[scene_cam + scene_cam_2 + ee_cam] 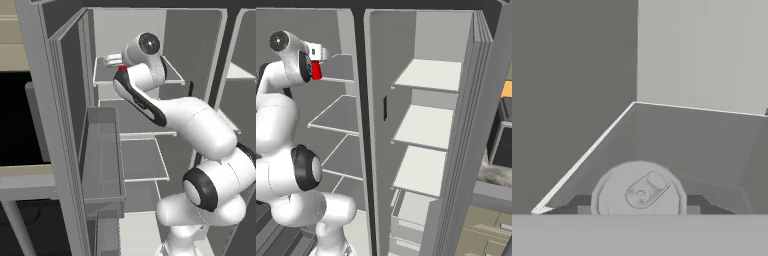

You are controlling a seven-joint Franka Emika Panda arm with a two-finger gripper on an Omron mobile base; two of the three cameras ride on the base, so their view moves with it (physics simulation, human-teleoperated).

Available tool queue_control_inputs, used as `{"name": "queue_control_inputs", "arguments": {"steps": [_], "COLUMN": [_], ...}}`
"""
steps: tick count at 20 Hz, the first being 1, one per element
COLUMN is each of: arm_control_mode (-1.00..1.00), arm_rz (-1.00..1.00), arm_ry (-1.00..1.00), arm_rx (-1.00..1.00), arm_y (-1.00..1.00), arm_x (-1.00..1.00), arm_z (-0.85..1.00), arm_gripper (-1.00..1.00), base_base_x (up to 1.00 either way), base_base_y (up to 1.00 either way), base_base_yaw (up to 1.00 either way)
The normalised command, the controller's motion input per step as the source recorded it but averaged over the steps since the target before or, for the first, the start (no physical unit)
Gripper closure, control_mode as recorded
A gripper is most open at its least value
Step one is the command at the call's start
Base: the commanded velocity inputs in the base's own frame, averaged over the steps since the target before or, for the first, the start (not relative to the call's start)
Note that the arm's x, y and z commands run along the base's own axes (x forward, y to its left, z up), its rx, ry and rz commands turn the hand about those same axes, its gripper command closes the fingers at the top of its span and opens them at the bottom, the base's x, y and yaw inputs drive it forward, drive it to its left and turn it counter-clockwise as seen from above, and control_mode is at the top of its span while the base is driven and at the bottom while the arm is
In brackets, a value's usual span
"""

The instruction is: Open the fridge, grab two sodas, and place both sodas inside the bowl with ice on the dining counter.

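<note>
Fridge (70, 125): shown with both doors swung wide; the left door with its bins fills the left of the left base view, the right compartment's pale shelves fill the centre and right of the right base view.
Arm: seen reaching up into the left compartment of the fridge, the wrist at the level of the top shelf (170, 75).
Gripper (316, 64): seen at the upper left of the right base view and at the upper centre of the left base view, closed around the red soda can.
Red soda can (316, 71): a red patch is seen just below the hand in both base views; in the hand view its silver lid with pull tab (646, 189) lies at the lower centre, with a dark finger tip (579, 204) touching it on either side.
Hand view background: a grey shelf floor and the fridge's back corner are seen.
Blue can, bowl, counter: not located.
</note>
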Motion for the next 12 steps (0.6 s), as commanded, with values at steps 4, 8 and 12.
{"name": "queue_control_inputs", "arguments": {"steps": [4,8,12], "arm_control_mode": [-1.0,-1.0,-1.0], "arm_rz": [0.0,-0.01,-0.01], "arm_ry": [-0.02,0.0,0.0], "arm_rx": [0.09,0.1,0.09], "arm_y": [-0.21,-0.24,-0.26], "arm_x": [-1.0,-1.0,-1.0], "arm_z": [0.58,0.51,0.17], "arm_gripper": [1.0,1.0,1.0], "base_base_x": [0.0,0.0,0.0], "base_base_y": [0.0,0.0,0.0], "base_base_yaw": [0.0,0.0,0.0]}}
